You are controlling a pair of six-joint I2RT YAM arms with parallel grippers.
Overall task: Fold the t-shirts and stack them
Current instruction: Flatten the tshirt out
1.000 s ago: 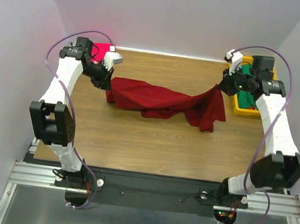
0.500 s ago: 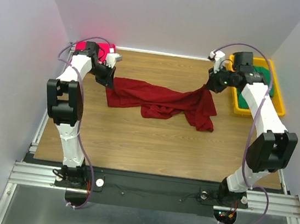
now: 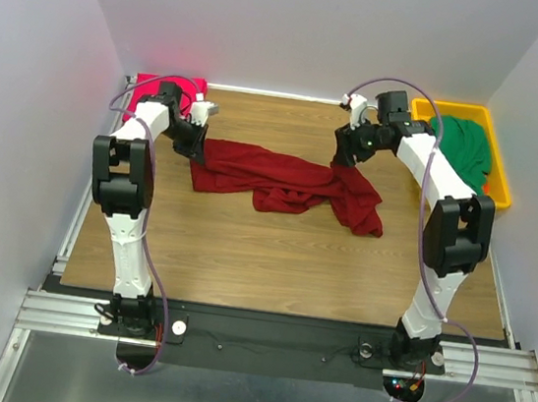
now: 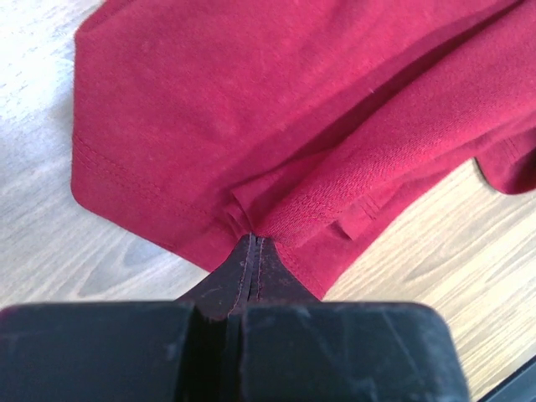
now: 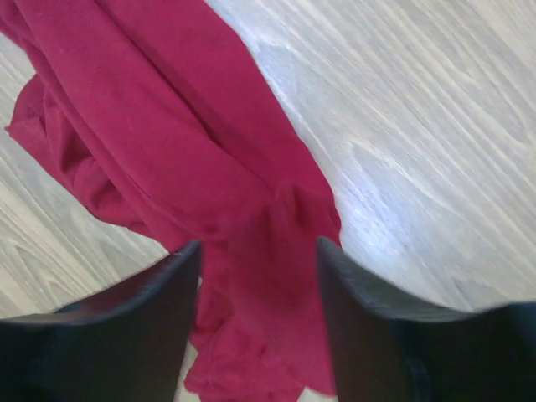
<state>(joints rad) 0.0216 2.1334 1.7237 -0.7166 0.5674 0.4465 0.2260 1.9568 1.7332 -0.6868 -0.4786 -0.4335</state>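
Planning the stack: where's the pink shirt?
Top view: pink shirt lies in the far left corner, behind the left pincer that grips the maroon shirt.

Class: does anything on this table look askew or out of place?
The dark red cloth t-shirt lies bunched and twisted across the far tabletop, not flat: the left gripper pinches one end, the right gripper stands open over the other.
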